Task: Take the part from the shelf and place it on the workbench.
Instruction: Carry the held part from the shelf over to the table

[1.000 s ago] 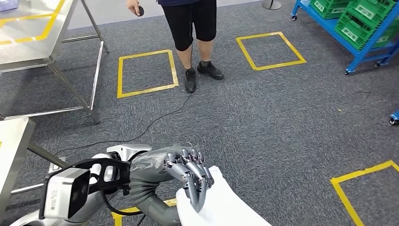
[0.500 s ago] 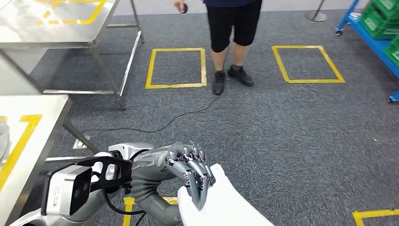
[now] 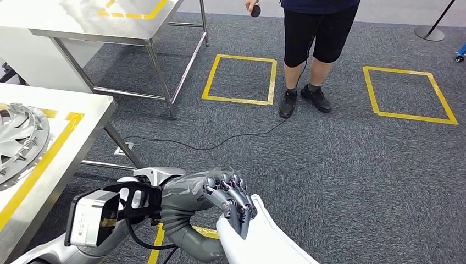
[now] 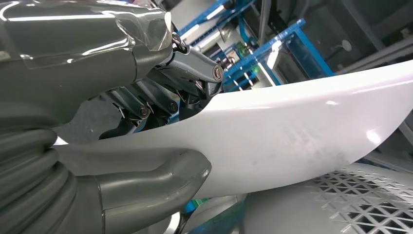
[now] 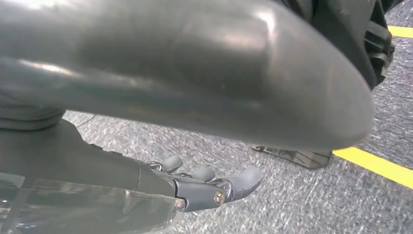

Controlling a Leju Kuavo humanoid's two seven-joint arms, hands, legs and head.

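Note:
My left hand grips a curved white plastic part low in the head view, fingers over its top edge. In the left wrist view the thumb presses one face of the white part and the dark fingers wrap over the other side. The steel workbench with a yellow tape line stands to the left of the hand. My right hand hangs over the carpet, fingers stretched out and holding nothing.
A silver wheel cover lies on the workbench. A second steel table stands behind it. A person stands ahead between two yellow floor squares, holding a small black device. A black cable runs across the grey carpet.
The camera has swung left, so the whole scene slid right and the workbench with the wheel cover came into view. My left hand still holds the white part the same way.

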